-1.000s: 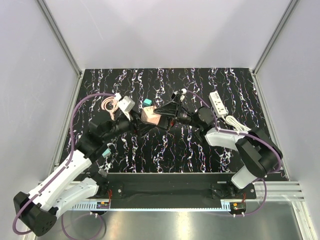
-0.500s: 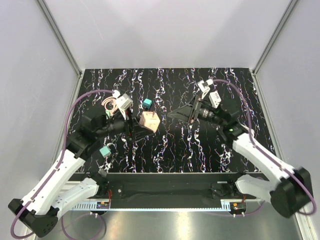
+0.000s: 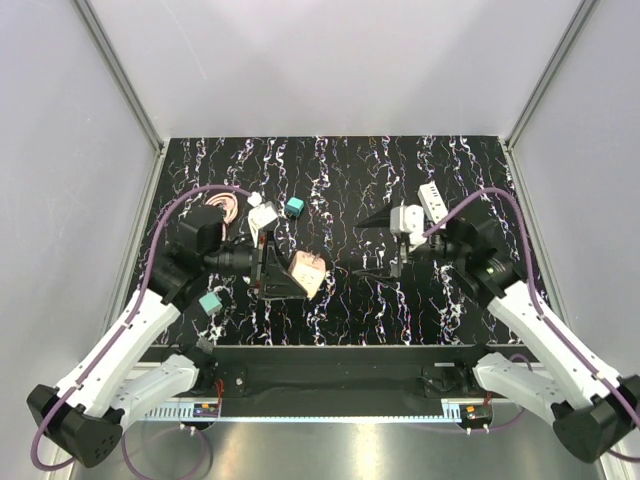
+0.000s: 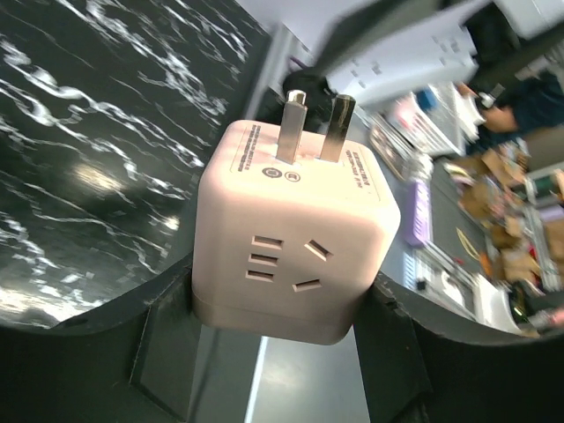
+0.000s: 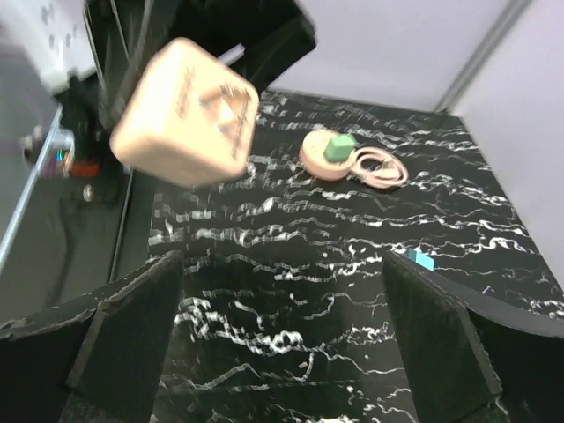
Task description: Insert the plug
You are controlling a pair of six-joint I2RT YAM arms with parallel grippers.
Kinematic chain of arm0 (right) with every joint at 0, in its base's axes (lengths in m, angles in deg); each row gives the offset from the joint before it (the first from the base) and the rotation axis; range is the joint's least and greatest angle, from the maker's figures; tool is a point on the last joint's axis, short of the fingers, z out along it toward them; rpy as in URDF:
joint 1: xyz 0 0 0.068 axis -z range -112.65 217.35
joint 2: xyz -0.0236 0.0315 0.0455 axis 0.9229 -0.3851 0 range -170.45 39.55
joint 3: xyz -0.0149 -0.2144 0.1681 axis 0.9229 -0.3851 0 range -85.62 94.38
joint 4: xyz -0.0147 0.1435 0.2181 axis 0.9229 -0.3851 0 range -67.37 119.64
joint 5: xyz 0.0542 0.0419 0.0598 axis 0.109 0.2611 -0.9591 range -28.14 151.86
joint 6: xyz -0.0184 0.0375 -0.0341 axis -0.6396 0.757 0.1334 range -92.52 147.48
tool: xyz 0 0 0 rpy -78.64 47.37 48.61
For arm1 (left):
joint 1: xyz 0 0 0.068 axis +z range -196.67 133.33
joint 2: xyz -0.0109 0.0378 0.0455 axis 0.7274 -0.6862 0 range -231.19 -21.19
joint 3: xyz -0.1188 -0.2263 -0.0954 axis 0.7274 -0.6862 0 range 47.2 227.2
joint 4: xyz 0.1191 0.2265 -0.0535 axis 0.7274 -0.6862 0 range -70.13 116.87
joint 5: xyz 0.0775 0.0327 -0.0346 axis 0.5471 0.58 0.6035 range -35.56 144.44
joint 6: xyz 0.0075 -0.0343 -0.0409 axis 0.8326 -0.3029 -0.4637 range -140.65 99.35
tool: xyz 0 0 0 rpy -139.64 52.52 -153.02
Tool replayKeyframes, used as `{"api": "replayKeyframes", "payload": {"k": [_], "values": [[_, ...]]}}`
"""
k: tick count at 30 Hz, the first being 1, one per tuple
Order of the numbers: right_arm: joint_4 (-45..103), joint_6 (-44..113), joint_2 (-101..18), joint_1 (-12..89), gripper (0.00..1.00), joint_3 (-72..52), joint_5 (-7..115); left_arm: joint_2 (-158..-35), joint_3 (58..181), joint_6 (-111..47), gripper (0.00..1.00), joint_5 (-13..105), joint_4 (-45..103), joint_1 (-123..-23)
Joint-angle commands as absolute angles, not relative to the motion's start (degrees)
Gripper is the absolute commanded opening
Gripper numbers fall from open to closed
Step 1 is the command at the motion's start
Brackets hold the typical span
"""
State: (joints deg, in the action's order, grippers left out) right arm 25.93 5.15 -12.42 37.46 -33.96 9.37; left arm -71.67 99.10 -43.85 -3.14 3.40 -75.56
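Your left pincer (image 3: 283,277) is clamping the tan cube (image 3: 306,271), prongs pointing up. Your right pincer (image 3: 377,245) is hanging wide apart, and the plug (image 3: 294,207) is the cube in your left pincer.

The left arm (image 3: 130,335) and right arm (image 3: 545,325) are white-shelled with black joints and purple cables (image 3: 165,215).

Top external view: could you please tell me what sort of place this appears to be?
Probably an enclosed robot test cell in a lab: plain white walls on aluminium posts, a black marbled tabletop, and cluttered workbenches beyond, in the left wrist view.
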Motion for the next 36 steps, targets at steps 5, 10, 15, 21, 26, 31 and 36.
{"api": "replayKeyframes", "payload": {"k": [5, 10, 15, 21, 26, 31, 36], "values": [[19.4, -19.1, -16.7, 31.4, 1.00, -26.0, 5.3, -73.5, 96.7, -42.8, 0.00, -16.5, 5.4, -75.4], [11.3, -23.8, -19.5, 28.1, 1.00, -21.6, 4.0, -75.8, 96.2, -41.2, 0.00, -17.4, 4.5, -75.4], [-0.1, -28.3, -23.5, 23.2, 1.00, -15.8, 2.6, -76.9, 96.4, -40.1, 0.00, -17.7, 3.2, -75.5], [-10.6, -33.0, -27.8, 20.2, 1.00, -12.1, 1.1, -78.5, 96.7, -38.6, 0.00, -17.4, 1.9, -75.9], [-9.3, -35.1, -30.6, 17.9, 1.00, -12.0, 3.6, -79.1, 96.7, -38.4, 0.00, -17.7, 1.8, -76.3], [-9.2, -37.0, -33.6, 16.6, 1.00, -9.6, 3.8, -79.9, 96.5, -38.2, 0.00, -17.8, 1.6, -76.8], [-8.4, -38.2, -36.4, 15.2, 1.00, -7.9, 7.5, -80.7, 95.9, -37.7, 0.00, -17.7, 1.6, -77.2]]}}
